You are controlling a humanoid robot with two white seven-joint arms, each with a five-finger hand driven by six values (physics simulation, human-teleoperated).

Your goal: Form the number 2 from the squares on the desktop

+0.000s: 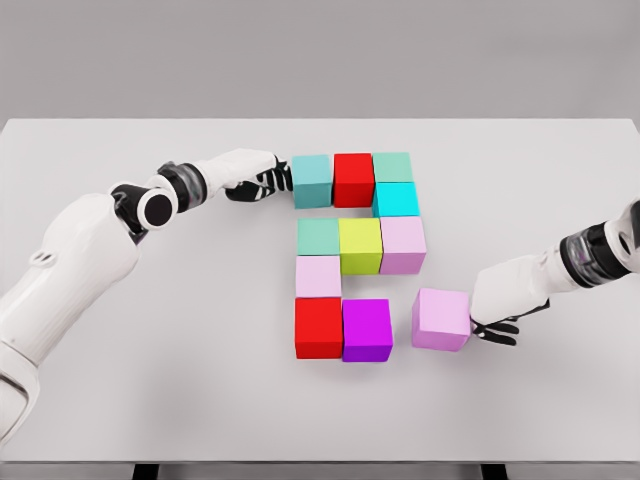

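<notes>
Coloured cubes lie on the white table [150, 380] in a 2-like pattern. Top row: teal cube [312, 181], red cube [353, 179], green cube [393, 167]. A cyan cube [397, 199] sits below the green one. Middle row: green cube [318, 237], yellow cube [361, 246], pink cube [403, 245]. A pale pink cube [318, 277] leads down to a red cube [319, 327] and a purple cube [367, 330]. A lilac cube [442, 319] stands slightly apart to the right. My right hand [497, 327] presses its right side, fingers relaxed. My left hand [270, 181] touches the teal cube's left side.
The table's front edge runs along the bottom of the view, with two dark table legs [145, 470] below it. Bare table surface lies to the left, right and front of the cubes.
</notes>
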